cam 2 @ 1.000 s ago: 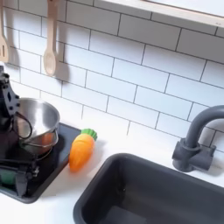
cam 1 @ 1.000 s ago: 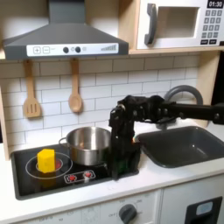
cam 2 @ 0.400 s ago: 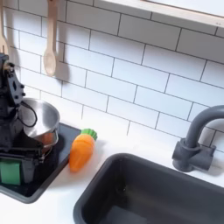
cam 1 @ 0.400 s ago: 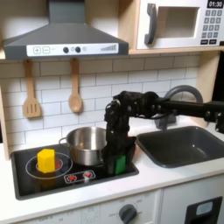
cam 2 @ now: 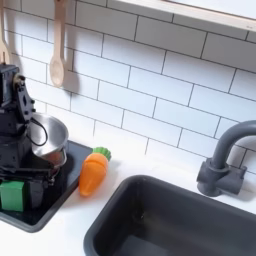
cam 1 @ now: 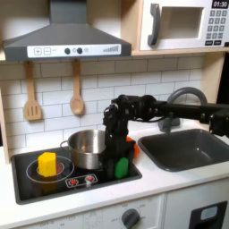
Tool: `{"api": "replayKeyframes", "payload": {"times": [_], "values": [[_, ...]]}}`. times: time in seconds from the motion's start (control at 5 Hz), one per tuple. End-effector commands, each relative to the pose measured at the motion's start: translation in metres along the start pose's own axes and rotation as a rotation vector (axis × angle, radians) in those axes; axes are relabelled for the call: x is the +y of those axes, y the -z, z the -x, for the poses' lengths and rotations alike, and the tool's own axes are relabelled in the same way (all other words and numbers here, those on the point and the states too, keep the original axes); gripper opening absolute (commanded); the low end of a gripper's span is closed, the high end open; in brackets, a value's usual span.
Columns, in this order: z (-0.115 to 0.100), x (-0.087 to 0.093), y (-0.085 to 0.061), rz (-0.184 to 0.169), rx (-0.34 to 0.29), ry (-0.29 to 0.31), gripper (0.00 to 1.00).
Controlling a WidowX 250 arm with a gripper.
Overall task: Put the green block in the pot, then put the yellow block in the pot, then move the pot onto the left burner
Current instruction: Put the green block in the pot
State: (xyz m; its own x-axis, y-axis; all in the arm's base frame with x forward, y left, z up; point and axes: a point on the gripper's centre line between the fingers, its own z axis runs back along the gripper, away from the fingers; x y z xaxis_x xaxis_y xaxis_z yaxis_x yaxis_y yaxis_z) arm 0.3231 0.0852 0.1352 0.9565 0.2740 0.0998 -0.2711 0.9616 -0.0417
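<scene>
The white tabletop [cam 1: 170,179] carries a black cooktop [cam 1: 54,183] on the first exterior view's left and a dark sink basin [cam 1: 183,148] on the first exterior view's right. A grey faucet [cam 2: 222,160] stands behind the basin in the second exterior view. A range hood [cam 1: 63,36] hangs above the cooktop, a microwave [cam 1: 183,22] sits high on the first exterior view's right, and two wooden utensils [cam 1: 77,89] hang on the white tile wall.

The black arm [cam 1: 179,109] reaches in from the first exterior view's right, bends down and ends over the cooktop's near right part.

The pot [cam 1: 89,148] stands upright on the rear right part of the cooktop, just behind and beside the arm's lower links. Its contents cannot be determined.

An orange carrot [cam 2: 93,172] with a green top lies on the tabletop between cooktop and sink in the second exterior view, apart from the pot.

The end effector [cam 1: 117,166] points downward, its fingers closed on the green block [cam 1: 119,167]. In the second exterior view the green block [cam 2: 12,194] shows between the fingers at the cooktop's near edge; whether it touches the surface cannot be determined. It is outside the pot, in front of it.

The yellow block [cam 1: 46,164] sits upright on the burner ring on the first exterior view's left, well apart from the end effector and clear of the pot.
</scene>
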Motion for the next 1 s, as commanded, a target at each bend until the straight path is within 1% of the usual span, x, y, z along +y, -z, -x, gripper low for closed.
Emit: {"api": "replayKeyframes", "payload": {"times": [0.0,0.2,0.4,0.6,0.8], "values": [[0.004,-0.001,-0.003,-0.009,-0.045,0.003,0.00],[0.013,-0.009,-0.009,0.004,-0.046,0.031,0.00],[0.023,-0.021,-0.020,0.025,-0.047,0.076,0.00],[0.024,-0.026,-0.029,0.041,-0.045,0.093,0.00],[0.015,-0.018,-0.044,0.056,-0.069,0.062,0.00]]}}
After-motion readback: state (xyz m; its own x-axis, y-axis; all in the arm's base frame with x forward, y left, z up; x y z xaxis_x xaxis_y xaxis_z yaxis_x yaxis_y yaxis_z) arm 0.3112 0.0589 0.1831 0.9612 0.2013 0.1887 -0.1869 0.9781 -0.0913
